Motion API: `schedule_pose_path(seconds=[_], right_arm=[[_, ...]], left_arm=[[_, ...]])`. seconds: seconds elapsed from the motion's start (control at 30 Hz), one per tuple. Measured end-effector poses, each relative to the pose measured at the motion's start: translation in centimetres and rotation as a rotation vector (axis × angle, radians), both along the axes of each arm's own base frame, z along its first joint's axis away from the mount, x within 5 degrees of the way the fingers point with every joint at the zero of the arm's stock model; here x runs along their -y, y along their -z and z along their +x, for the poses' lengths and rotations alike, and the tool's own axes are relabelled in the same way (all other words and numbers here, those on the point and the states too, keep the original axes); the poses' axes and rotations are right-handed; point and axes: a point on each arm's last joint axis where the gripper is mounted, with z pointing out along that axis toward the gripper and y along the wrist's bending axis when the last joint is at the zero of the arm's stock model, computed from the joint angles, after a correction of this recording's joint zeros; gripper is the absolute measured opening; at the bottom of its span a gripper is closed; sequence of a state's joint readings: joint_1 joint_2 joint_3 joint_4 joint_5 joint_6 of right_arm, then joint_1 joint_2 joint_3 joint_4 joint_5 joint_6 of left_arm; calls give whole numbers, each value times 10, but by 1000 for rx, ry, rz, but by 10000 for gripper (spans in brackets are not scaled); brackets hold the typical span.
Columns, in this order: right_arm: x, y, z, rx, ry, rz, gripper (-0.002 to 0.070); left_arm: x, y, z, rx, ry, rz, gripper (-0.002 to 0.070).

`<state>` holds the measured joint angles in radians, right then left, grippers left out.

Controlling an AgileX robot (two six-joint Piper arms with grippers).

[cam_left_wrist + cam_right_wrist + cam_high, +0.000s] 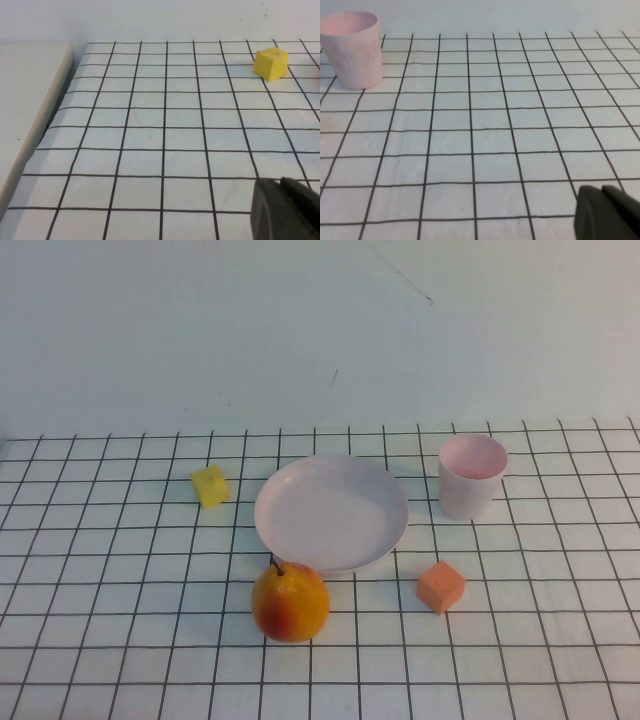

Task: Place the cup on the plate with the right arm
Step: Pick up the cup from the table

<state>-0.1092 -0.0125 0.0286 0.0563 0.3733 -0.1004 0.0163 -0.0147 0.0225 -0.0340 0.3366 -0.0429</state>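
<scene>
The pale pink cup (471, 475) stands upright on the gridded table, just right of the round pale pink plate (331, 512), apart from it. The cup also shows in the right wrist view (353, 49), far from my right gripper (600, 192), which is shut and empty high over the table. My left gripper (279, 183) is shut and empty over the left part of the table. Neither arm shows in the high view.
A yellow cube (210, 486) lies left of the plate and also shows in the left wrist view (270, 63). An orange-yellow pear (290, 601) sits in front of the plate. An orange cube (441, 586) lies front right of it. A raised white ledge (30, 110) borders the table's left side.
</scene>
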Motion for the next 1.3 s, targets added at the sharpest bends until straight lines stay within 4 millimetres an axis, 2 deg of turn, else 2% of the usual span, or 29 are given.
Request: schedule_pose_path(seconds=[0.93, 1.3], right_arm=[[0, 0, 0, 0, 0, 0, -2], [1, -9, 3, 107, 8, -11, -2]], left_arm=[[0, 0, 0, 0, 0, 0, -3], [0, 0, 0, 0, 0, 0, -3]])
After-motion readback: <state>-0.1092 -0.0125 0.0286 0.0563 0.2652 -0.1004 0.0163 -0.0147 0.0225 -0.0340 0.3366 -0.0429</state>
